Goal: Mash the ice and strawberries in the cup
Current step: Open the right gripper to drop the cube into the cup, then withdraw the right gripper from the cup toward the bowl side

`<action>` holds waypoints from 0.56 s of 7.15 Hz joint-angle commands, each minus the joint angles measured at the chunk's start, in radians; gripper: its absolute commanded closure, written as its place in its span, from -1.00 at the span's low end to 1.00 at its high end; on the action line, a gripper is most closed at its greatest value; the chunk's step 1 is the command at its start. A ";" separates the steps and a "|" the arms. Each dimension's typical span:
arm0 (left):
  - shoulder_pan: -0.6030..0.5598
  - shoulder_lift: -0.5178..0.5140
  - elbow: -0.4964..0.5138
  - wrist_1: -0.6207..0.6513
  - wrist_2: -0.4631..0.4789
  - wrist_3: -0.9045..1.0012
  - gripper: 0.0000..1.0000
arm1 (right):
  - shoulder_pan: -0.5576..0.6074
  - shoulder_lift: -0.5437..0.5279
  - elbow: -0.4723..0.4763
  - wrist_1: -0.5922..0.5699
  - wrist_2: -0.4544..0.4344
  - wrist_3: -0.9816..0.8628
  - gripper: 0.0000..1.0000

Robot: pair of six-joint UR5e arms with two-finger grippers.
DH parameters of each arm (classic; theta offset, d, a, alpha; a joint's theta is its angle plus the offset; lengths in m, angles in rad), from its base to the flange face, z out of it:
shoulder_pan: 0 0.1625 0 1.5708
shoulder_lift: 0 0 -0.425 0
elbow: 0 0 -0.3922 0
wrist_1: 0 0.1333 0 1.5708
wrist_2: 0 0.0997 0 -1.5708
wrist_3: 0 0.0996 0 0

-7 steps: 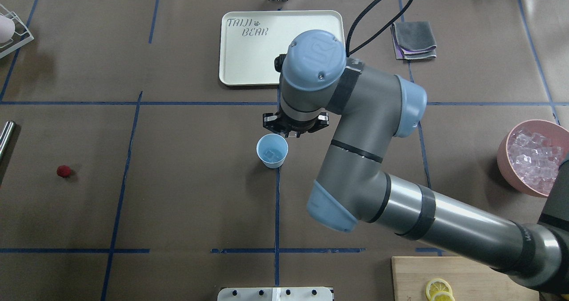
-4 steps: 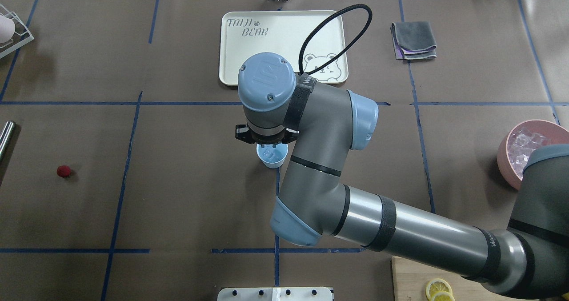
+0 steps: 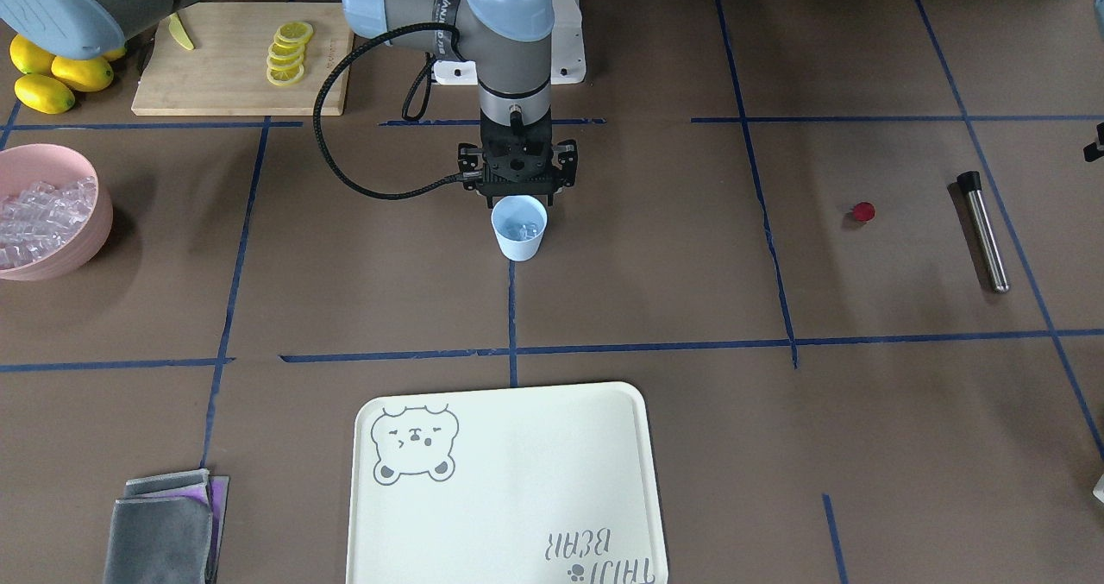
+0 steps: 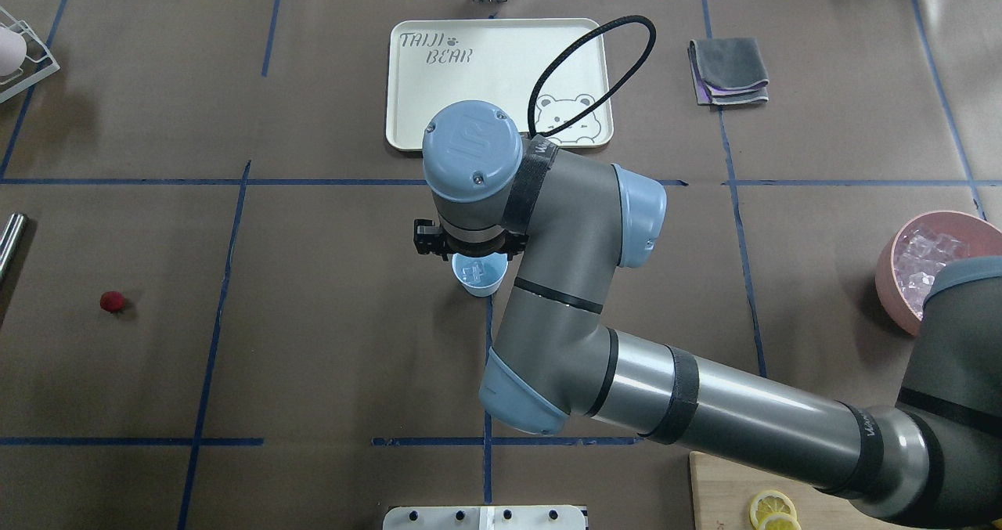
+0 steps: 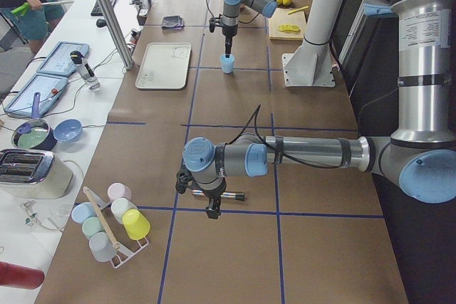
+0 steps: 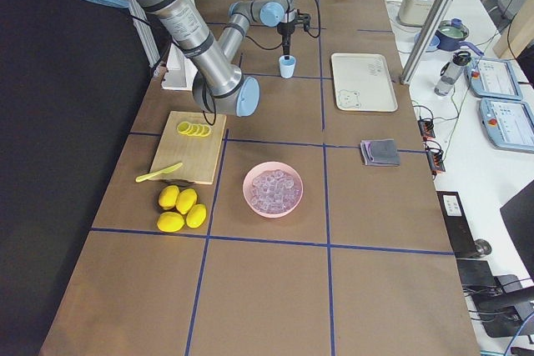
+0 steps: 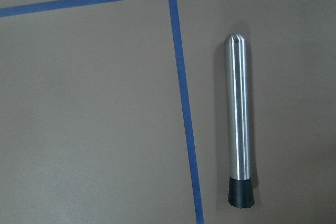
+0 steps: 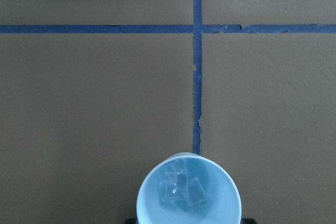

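Over cup (image 3: 519, 239) rim: right gripper (image 3: 517, 191), jaws cannot tell; tray (image 3: 517, 480) well apart; left gripper (image 5: 212, 210) jaws likewise.

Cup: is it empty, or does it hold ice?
Holds ice, not full: the right wrist view shows a few clear cubes at the bottom of the upright cup. The strawberry lies out on the table.

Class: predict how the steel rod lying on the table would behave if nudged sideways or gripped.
Lying on its side and round, the steel rod would probably roll. Its polished shaft looks slippery; the black tip likely grips better.
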 commanded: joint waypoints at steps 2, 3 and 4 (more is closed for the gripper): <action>0.018 -0.005 -0.006 -0.003 0.002 0.002 -1.00 | 0.167 -0.043 0.029 -0.004 0.113 -0.073 -0.99; 0.023 -0.018 -0.006 -0.001 0.002 0.000 -1.00 | 0.256 -0.130 0.093 -0.004 0.188 -0.189 -0.99; 0.023 -0.020 -0.007 0.000 0.002 -0.006 -1.00 | 0.348 -0.243 0.162 -0.004 0.245 -0.346 -0.99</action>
